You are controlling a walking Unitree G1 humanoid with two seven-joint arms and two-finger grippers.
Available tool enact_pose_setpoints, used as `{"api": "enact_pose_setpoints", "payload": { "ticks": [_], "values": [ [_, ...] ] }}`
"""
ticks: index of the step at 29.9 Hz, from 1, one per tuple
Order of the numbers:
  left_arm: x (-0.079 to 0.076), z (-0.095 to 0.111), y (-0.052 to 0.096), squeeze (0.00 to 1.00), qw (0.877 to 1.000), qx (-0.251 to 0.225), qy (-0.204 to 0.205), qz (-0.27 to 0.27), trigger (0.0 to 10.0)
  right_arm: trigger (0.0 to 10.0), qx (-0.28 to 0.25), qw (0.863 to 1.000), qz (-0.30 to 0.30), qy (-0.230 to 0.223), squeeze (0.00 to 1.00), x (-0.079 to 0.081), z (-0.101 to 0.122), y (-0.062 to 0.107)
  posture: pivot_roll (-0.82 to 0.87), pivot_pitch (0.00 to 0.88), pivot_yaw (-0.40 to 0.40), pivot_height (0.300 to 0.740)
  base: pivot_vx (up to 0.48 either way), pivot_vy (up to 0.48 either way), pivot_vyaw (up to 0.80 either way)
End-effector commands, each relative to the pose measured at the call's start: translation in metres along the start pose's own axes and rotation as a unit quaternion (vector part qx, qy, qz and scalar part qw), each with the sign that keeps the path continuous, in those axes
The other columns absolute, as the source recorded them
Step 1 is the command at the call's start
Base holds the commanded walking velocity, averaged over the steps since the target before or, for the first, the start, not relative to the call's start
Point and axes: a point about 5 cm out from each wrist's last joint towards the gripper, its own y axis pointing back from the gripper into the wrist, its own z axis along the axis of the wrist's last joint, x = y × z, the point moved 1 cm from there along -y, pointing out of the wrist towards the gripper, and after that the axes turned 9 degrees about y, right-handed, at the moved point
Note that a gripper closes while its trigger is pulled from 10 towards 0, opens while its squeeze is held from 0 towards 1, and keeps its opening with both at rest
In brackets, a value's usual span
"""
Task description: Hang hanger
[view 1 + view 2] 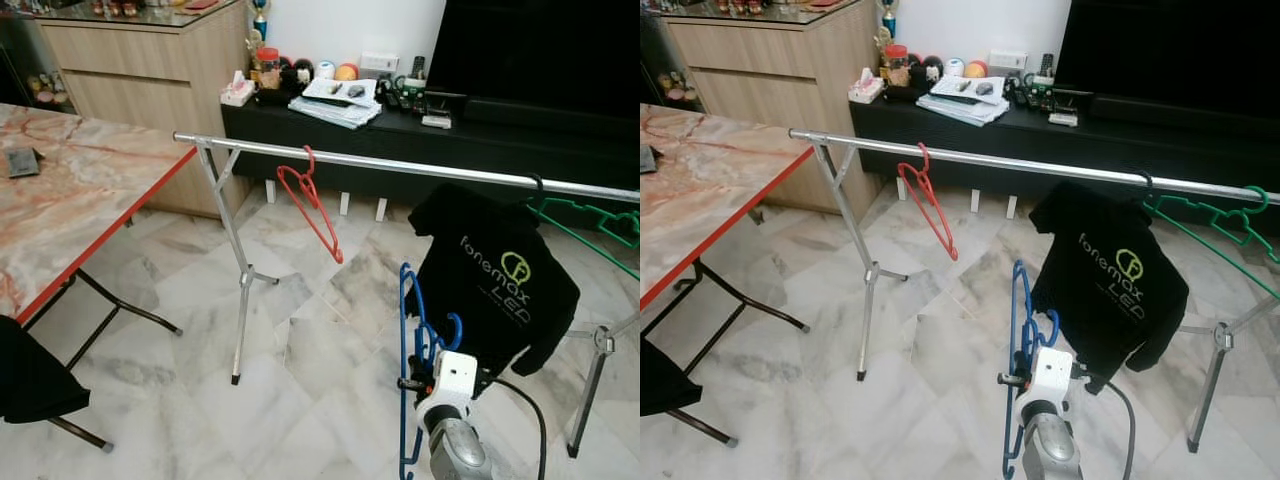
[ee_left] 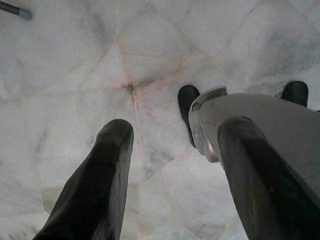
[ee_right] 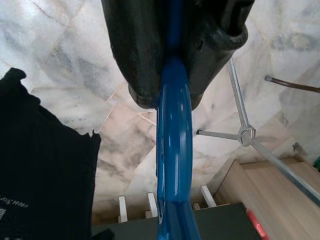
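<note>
A blue hanger (image 1: 408, 370) is clamped in the right gripper (image 3: 169, 95), its fingers closed on the plastic. The hanger is held upright, low in front of the robot, well below the rail (image 1: 400, 164) and just beside the black shirt (image 1: 495, 275). The hook (image 1: 452, 330) is seen near the top of the hanger, curling towards the shirt.

For the step to be done well, the hanger probably needs to be lifted above the rail before it is moved forward, so that the hook is brought over the bar and then lowered onto it. The free stretch between the red hanger (image 1: 312, 205) and the shirt looks the best place. The shirt should be kept clear of, since the hanger could catch in the cloth. The hook's opening should be turned to face the bar before the drop. The fingers should be released only once the hook is judged to be seated.

The right arm (image 1: 455, 440) is held forward and low, with the wrist pointed slightly downward and away from the body. The left gripper (image 2: 175, 165) is pointed down at the marble floor (image 2: 75, 65), its fingers spread apart and nothing held between them; that arm is hung idle.
</note>
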Motion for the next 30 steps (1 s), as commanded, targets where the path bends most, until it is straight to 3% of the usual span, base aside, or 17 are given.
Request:
{"api": "enact_pose_setpoints", "payload": {
  "ticks": [1,11,15,19,22,27,30],
  "values": [
    [0.002,-0.001,0.000,0.00,1.000,0.008,-0.001,0.004,10.0,10.0,0.006,1.000,-0.004,-0.003,0.00,-0.002,-0.002,0.000,-0.05,0.070,-0.002,0.740,0.285,0.000,0.00],
    [0.013,-0.019,0.007,0.00,1.000,0.021,0.001,0.010,10.0,10.0,0.010,1.000,-0.005,-0.003,0.00,-0.002,-0.003,0.001,-0.04,0.067,-0.005,0.740,0.290,0.000,0.00],
    [0.027,-0.010,0.008,0.00,1.000,0.014,0.001,0.015,10.0,10.0,0.009,1.000,-0.006,-0.003,0.00,-0.002,-0.002,0.000,-0.04,0.064,-0.005,0.740,0.296,0.000,0.00],
    [0.028,-0.008,0.007,0.00,1.000,0.012,0.000,0.015,10.0,10.0,0.007,1.000,-0.005,-0.003,0.00,-0.002,-0.002,0.000,-0.04,0.063,-0.005,0.740,0.294,0.000,0.00],
    [0.025,-0.007,0.007,0.00,1.000,0.012,0.000,0.013,10.0,10.0,0.007,1.000,-0.006,-0.002,0.00,-0.002,-0.002,0.000,-0.04,0.062,-0.005,0.740,0.295,0.000,0.00],
    [0.006,-0.029,0.008,0.00,1.000,0.028,-0.001,0.005,10.0,10.0,0.005,1.000,-0.006,-0.002,0.00,-0.001,-0.001,0.000,-0.04,0.062,-0.006,0.740,0.296,0.000,0.00],
    [0.004,-0.031,0.008,0.00,1.000,0.030,-0.001,0.004,10.0,10.0,0.005,1.000,-0.006,-0.002,0.00,-0.001,0.000,0.000,-0.04,0.062,-0.006,0.740,0.295,0.000,0.00]
  ]
}}
